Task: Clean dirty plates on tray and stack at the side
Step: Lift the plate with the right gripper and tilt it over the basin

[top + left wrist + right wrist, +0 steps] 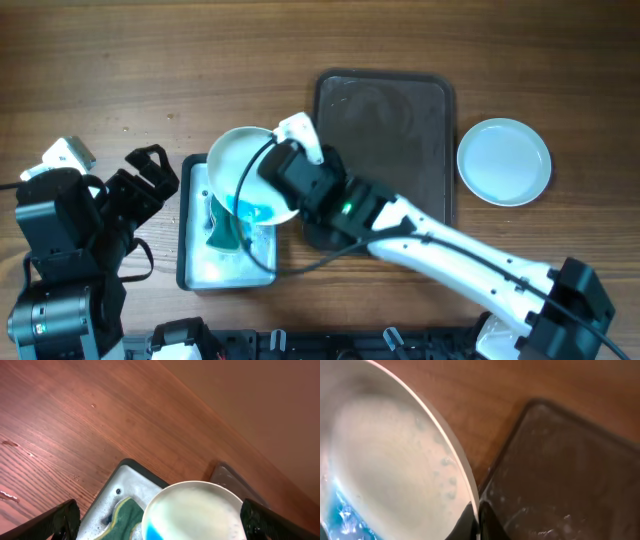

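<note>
White-shelled right arm [470,262] — black joints, looping black cable [243,190], green LED [347,209].

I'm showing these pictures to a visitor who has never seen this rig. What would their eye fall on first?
First, the white plate smeared with blue liquid, held by the right gripper over the soapy wash basin left of centre, where a green sponge lies. Then the wet-streaked dark tray at top centre, with a clean plate on the table to its right.
</note>
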Controlling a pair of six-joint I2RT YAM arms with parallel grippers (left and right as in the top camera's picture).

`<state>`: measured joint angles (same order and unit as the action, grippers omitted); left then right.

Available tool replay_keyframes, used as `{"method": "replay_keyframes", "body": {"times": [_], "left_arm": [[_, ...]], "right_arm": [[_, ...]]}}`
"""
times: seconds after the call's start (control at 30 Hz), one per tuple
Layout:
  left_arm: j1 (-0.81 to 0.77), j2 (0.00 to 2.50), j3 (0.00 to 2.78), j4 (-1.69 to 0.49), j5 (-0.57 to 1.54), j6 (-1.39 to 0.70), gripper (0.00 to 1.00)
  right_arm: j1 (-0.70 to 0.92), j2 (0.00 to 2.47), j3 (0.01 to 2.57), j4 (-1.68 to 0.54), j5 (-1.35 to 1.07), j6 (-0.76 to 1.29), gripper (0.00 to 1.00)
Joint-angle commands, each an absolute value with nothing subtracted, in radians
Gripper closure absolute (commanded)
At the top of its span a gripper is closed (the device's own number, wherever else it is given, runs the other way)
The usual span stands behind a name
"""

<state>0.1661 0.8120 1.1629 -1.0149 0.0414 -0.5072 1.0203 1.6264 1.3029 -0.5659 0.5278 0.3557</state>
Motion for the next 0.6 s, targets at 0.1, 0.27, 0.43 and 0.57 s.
{"method": "replay_keyframes", "body": {"times": [0.1,0.27,0.43,0.57], "left_arm": [[0.174,0.813,1.178,-1.015,0.021,-0.505,0.00],[0.174,0.813,1.178,-1.015,0.021,-0.505,0.00],[0.174,0.813,1.178,-1.015,0.021,-0.505,0.00],[0.174,0.813,1.178,-1.015,0.021,-0.505,0.00]], "right_arm": [[1.154,1.634,1.325,-0.535,0.882,0.273,0.96],[1.217,1.634,1.325,-0.527,1.000,0.248,0.96],[1.275,1.634,1.325,-0.482,1.104,0.142,0.96],[1.327,1.634,1.325,-0.440,1.207,0.043,0.96]]}}
